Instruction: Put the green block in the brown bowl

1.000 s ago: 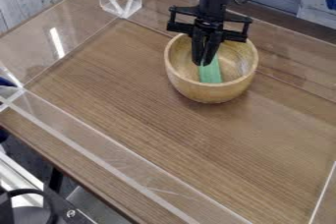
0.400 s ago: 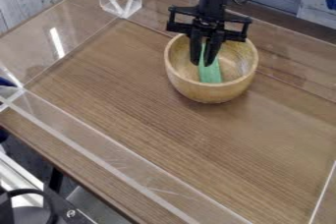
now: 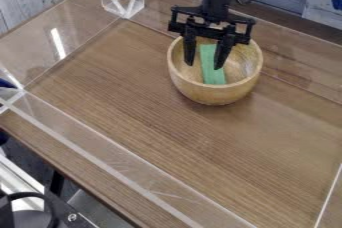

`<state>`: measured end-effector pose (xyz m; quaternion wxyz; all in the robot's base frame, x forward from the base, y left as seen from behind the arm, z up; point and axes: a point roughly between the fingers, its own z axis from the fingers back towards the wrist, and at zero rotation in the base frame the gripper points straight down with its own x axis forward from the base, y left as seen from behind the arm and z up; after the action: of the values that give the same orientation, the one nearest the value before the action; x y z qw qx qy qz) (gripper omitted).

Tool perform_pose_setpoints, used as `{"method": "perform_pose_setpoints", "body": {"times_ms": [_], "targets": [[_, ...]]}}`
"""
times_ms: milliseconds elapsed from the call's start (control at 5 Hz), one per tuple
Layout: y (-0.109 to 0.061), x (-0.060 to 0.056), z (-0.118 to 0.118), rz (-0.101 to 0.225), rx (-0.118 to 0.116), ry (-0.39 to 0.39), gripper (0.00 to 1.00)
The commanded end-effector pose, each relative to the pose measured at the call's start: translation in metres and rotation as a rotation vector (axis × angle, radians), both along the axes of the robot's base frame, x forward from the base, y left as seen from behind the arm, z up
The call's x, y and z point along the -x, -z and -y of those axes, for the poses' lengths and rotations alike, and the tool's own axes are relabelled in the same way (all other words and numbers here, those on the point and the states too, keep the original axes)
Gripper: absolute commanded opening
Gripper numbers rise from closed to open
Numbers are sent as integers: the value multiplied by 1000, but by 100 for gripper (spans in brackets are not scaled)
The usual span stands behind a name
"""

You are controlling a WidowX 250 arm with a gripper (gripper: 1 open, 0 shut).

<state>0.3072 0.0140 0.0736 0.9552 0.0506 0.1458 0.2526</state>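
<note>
Brown bowl (image 3: 214, 82) beneath the end effector (image 3: 213, 54) is smooth light wood with visible grain, green block (image 3: 215, 73) between its fingers matt, end effector matt black, worktop (image 3: 147, 122) around it dark wood-grain laminate, clear glossy plastic walls (image 3: 54, 47) at its edges.

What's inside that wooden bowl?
Inside the brown bowl lies the green block, leaning against the inner wall. The gripper hangs over it, fingers spread to either side, covering part of the bowl's floor.
</note>
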Motion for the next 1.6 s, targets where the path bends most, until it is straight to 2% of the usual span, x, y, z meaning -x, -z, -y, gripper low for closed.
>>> {"method": "perform_pose_setpoints", "body": {"times_ms": [0,200,400,600,800,1000,1200,1400], "targets": [[-20,-7,-2,73,-5,0,0],[-18,-7,-2,69,-5,3,0],[-24,-5,-3,73,-1,3,100],[-26,-4,-4,72,1,3,100],[-24,-5,-4,68,1,6,0],[-25,-4,-4,66,1,9,100],[-23,-4,-3,62,1,13,0],[-21,-4,-3,58,2,16,0]]}}
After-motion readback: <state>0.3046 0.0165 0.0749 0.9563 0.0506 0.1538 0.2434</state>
